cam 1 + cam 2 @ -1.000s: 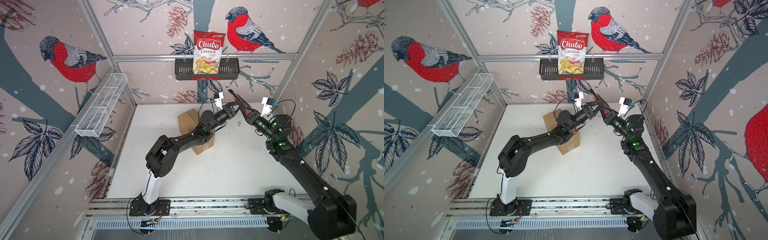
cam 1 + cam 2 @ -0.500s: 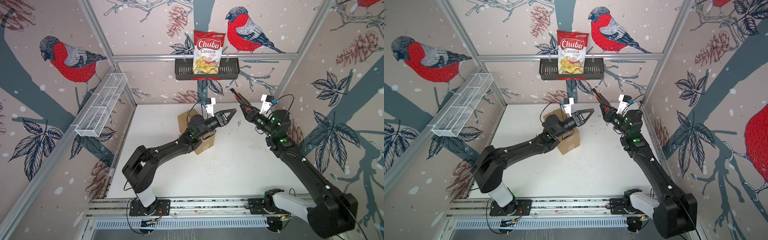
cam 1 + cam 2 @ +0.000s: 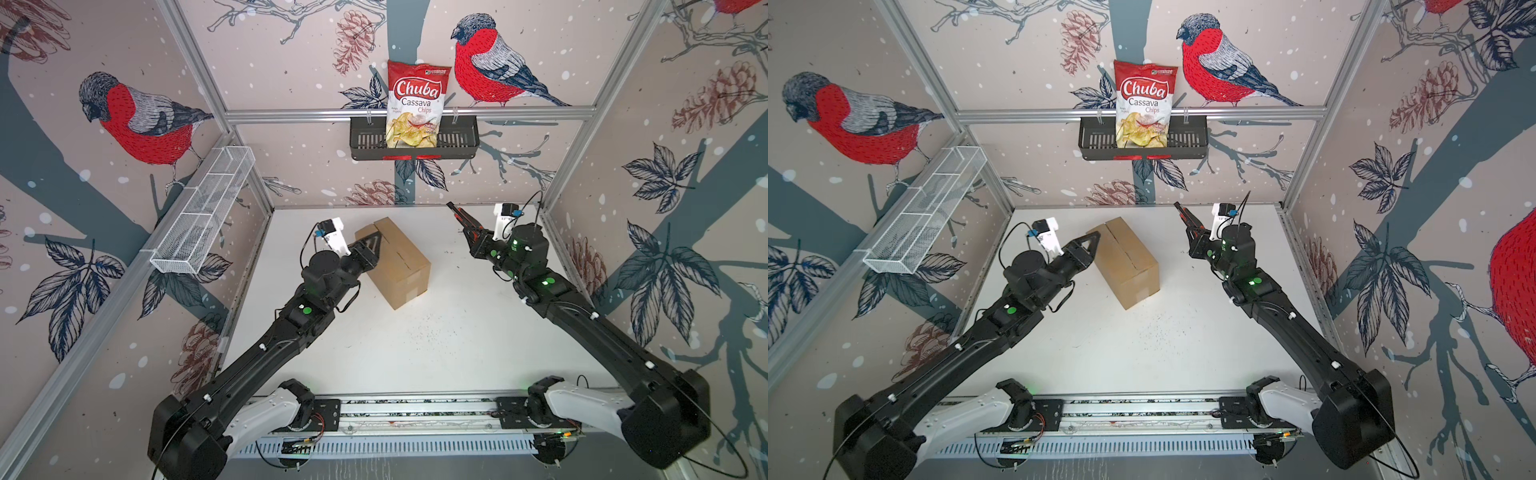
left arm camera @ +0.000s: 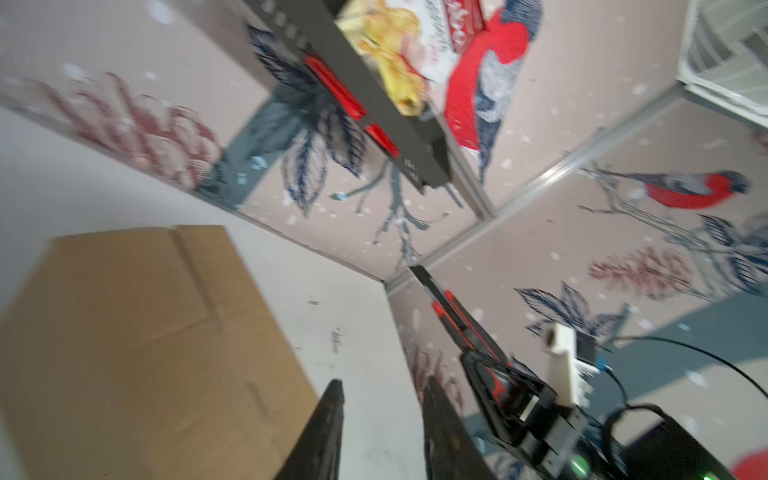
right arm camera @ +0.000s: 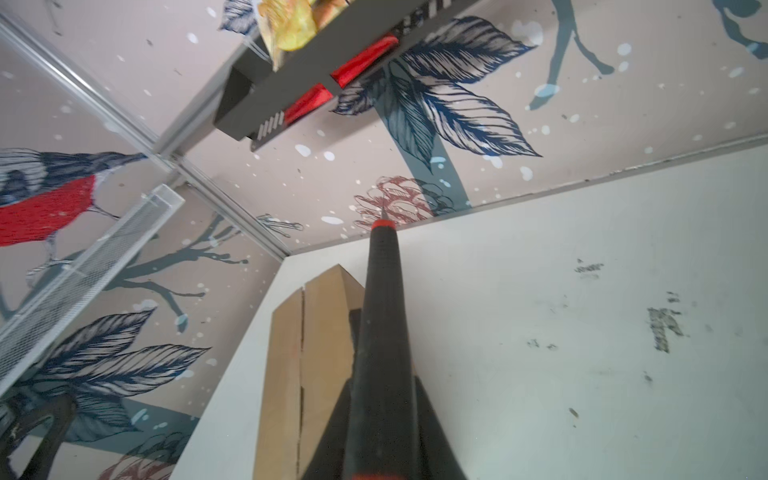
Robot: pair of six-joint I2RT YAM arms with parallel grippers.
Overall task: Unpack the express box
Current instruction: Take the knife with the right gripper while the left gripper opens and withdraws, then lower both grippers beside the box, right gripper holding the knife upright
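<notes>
Left claw point(image 4: 384, 382) has drawn back from the cutter point(image 3: 461, 216), where both claws met a second ago above the box point(image 3: 395, 257), and now hangs close by the box's left side — jaws apart, empty. To the box's right and well clear of it, the right claw point(image 3: 476, 239) stays clenched on the cutter, blade up. That joint work looks finished, so cutting the box's tape seems next. Box itself has not shifted — flaps shut, on the table point(image 3: 415, 340).
</notes>
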